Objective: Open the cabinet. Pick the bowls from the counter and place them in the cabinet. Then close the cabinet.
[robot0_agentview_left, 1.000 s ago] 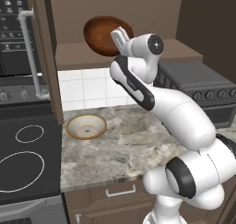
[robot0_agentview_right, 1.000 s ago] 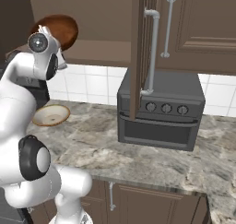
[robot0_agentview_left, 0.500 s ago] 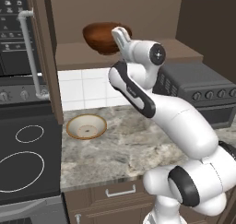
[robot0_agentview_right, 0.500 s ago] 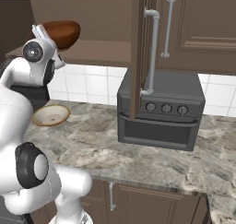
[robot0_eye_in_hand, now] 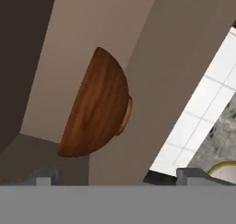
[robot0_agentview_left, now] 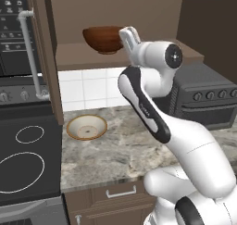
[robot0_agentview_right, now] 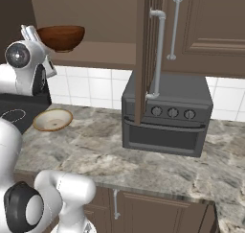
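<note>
Wooden bowl: the reddish-brown wooden bowl [robot0_agentview_left: 104,38] stands upright on the cabinet shelf [robot0_agentview_left: 92,55], toward its left part and near the front edge; in the hand view the bowl [robot0_eye_in_hand: 94,108] is clear of the finger tips, nothing touching it.
Jaws: the gripper [robot0_agentview_left: 128,38] is just beside the bowl's right side, jaws spread wide and holding nothing.
Cabinet: the cabinet [robot0_agentview_right: 191,26] is open; its left door [robot0_agentview_left: 44,57] swings out over the stovetop [robot0_agentview_left: 23,159], the right door [robot0_agentview_right: 146,54] juts out edge-on in front of the toaster oven [robot0_agentview_right: 165,114].
Second bowl: the tan-rimmed cream bowl [robot0_agentview_left: 86,127] sits on the bench [robot0_agentview_left: 129,150] near its back left corner, just under the open left door, not yet moved.
Risk, shelf: the wooden bowl is close to the shelf's front edge; a finger brushing its rim on the way out could tip or drag it off.
Risk, doors: dropping to the cream bowl brings the arm [robot0_agentview_left: 143,103] near the left door's lower edge and handle [robot0_agentview_left: 30,53]; a knock could swing the door.
Risk, second placement: the shelf room left of the wooden bowl looks narrow; setting the cream bowl there could shove the first one.
Risk, closing: a bowl overhanging the shelf edge would stop the doors shutting.
</note>
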